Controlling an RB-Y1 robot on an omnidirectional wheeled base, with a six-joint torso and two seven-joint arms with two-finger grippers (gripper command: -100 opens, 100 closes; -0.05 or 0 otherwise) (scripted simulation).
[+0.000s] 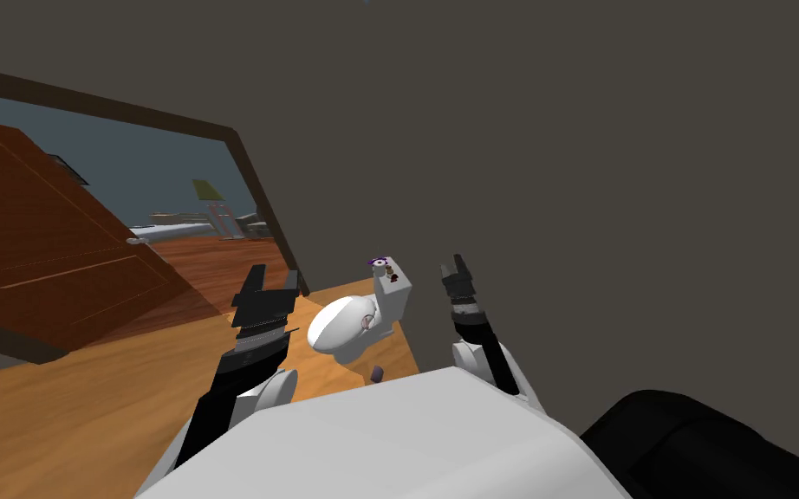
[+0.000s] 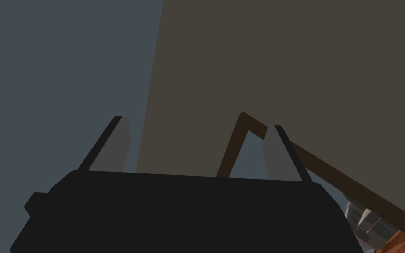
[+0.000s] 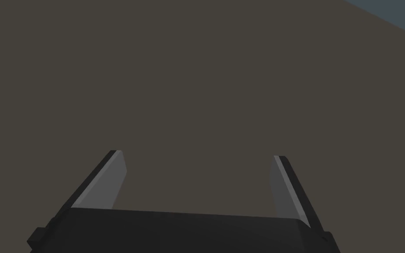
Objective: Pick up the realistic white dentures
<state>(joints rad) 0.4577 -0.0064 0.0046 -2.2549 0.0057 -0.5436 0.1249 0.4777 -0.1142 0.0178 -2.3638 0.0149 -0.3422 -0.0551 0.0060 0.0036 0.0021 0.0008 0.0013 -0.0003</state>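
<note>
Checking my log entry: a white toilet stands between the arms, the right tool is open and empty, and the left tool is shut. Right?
Not quite: the left tool is open too; the left wrist view shows its fingers well apart with nothing between them. The rest holds: the toilet stands between the arms and the right tool is open and empty.

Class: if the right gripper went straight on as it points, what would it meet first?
The right gripper, fingers open, faces the dark grey-brown wall with nothing between. It would probably meet that wall first, though its distance is unclear.
</note>
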